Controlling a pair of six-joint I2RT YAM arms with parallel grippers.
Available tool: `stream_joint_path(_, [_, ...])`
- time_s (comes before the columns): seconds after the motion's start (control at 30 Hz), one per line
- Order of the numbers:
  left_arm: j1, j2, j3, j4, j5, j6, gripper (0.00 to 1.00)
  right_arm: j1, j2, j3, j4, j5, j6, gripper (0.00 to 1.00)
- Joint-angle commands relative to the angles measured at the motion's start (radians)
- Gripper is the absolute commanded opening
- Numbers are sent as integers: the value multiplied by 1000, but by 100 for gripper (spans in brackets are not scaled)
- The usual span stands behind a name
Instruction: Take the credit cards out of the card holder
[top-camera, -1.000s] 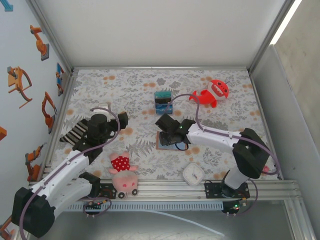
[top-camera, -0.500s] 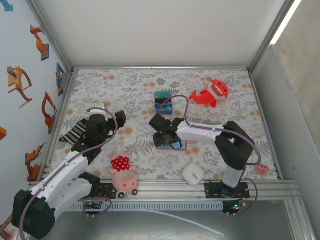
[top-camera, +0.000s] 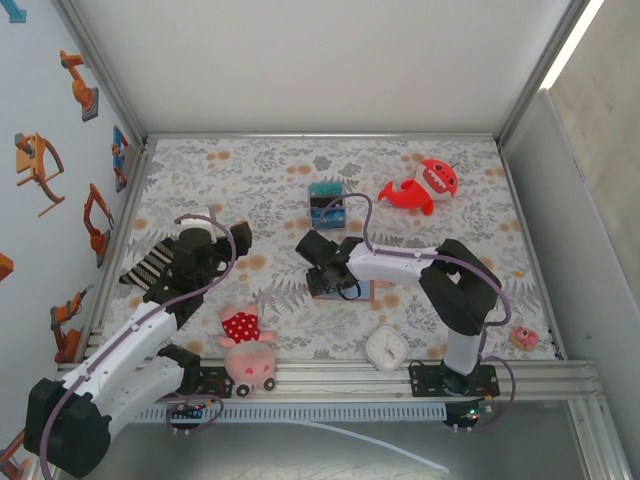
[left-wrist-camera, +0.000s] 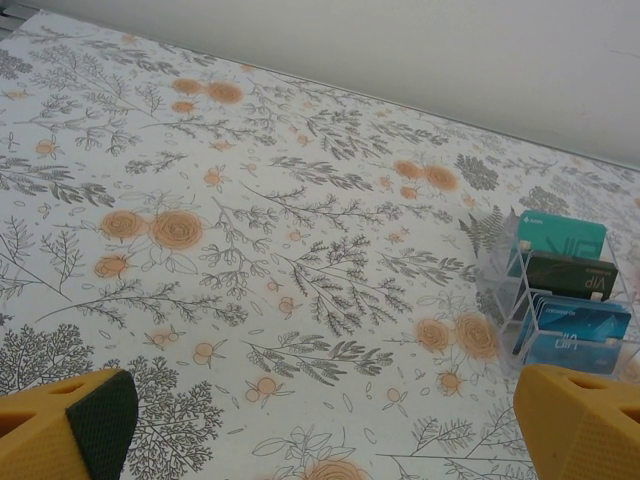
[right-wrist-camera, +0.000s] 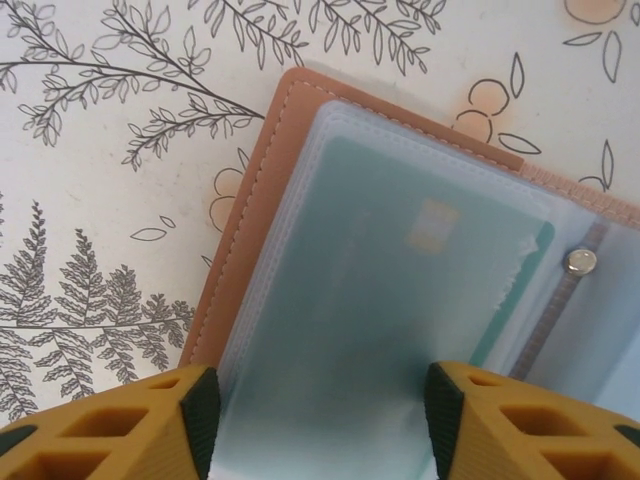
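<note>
Over the open card holder (right-wrist-camera: 245, 210), the right arm (top-camera: 400, 266) reaches leftward, elbow bent, right pincer (right-wrist-camera: 320, 400) parted.

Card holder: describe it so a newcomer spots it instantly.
Mid floral table, just nearer than the clear rack of teal and blue cards. The card holder lies open and flat under the right arm's fingers: tan leather rim, clear sleeves, a teal card inside.

The dark card (left-wrist-camera: 568, 274) bears the letters "VIP".

Cloudy sleeves (right-wrist-camera: 290, 360) veil the credit cards (right-wrist-camera: 400, 260).
</note>
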Motion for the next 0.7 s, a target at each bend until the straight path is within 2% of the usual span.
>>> stream_joint_path(0.0, [4,0,5,-9,-5,-14,97,2,5,-36,11,-21,-4,51])
stream_joint_path(0.2, [6,-2,13,-15,9,-13,97,-12,-28,-78,48,-54,-10,41])
stream_joint_path(0.43, [6,-17,17,-27,17,-19,97,-19,-68,-102,79,-82,-38,37])
stream_joint_path(0.6, [6,-47,19,-35,24,-23,97,-15,-67,-98,122,-195,-107,29])
stream_joint_path(0.67, [4,-60,20,-40,27,-24,97,-10,-63,-89,113,-198,-120,28])
